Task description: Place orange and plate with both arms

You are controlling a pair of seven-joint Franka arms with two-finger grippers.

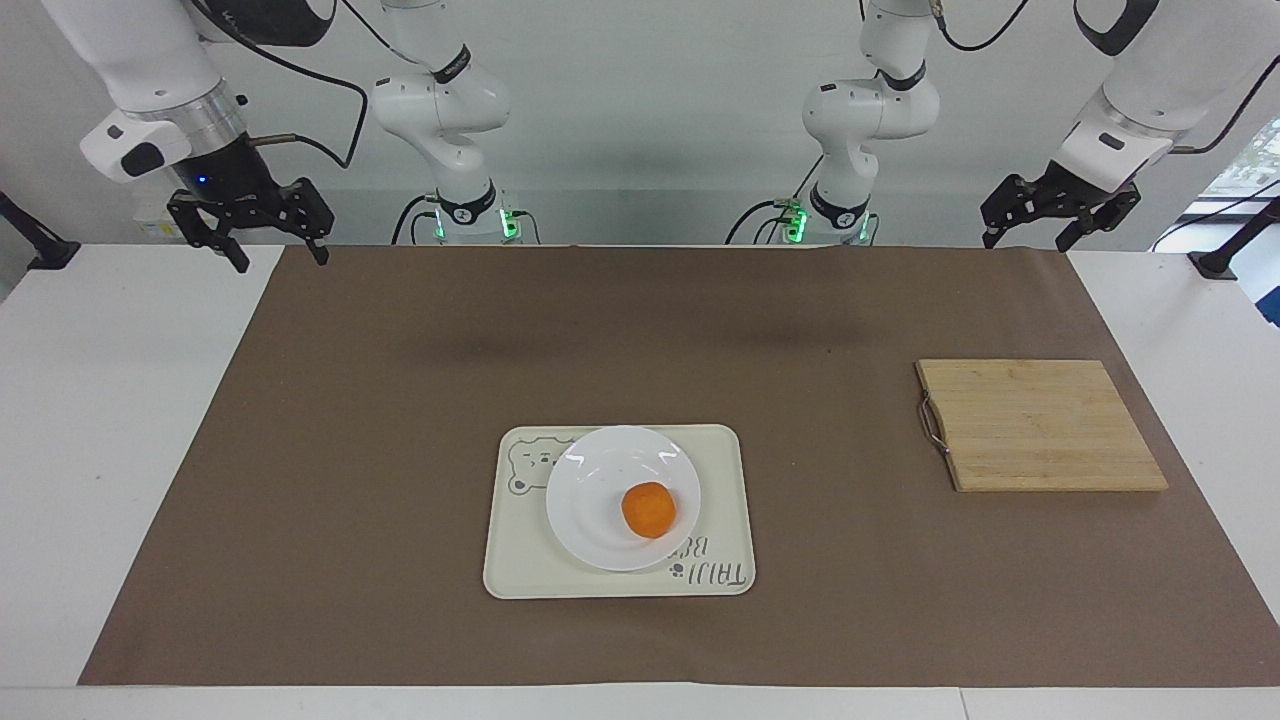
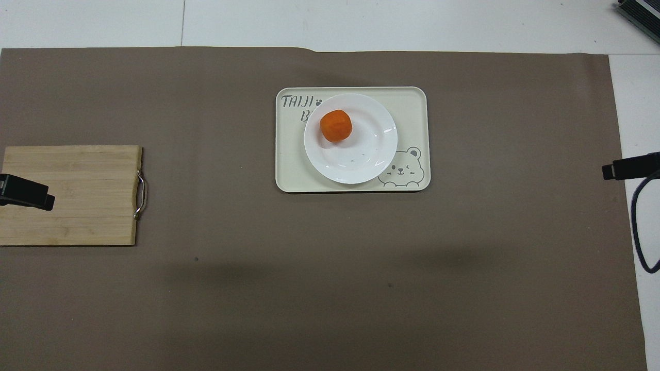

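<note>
My right gripper (image 1: 250, 235) hangs at the upper left of the facing frame, over the mat edge at the right arm's end of the table, with its fingers spread and nothing between them. My left gripper (image 1: 1060, 215) hangs at the upper right of that frame, over the mat corner, also spread and empty. Both arms wait well clear of the work.

Next outward, the wooden cutting board (image 1: 1040, 425) lies flat at the right of the facing frame, toward the left arm's end, its metal handle (image 1: 930, 420) on the edge facing the table centre.

Farthest from me, at lower centre of the facing frame, the cream tray (image 1: 720, 470) lies on the brown mat (image 1: 400, 420). The plate (image 1: 600, 480) rests on the tray. The orange (image 1: 649, 509) sits in the plate's well, off centre, toward the edge farther from me.

Handling assessment:
- Orange: probably light and firm with slight give. It is round and likely to roll. Close on its widest part from above.
- Plate: likely rigid, glossy, slippery and breakable. Its rim lies low against the tray, so it is best gripped by pinching the rim edge where it overhangs.

Judging by the layout, both items appear placed already.
</note>
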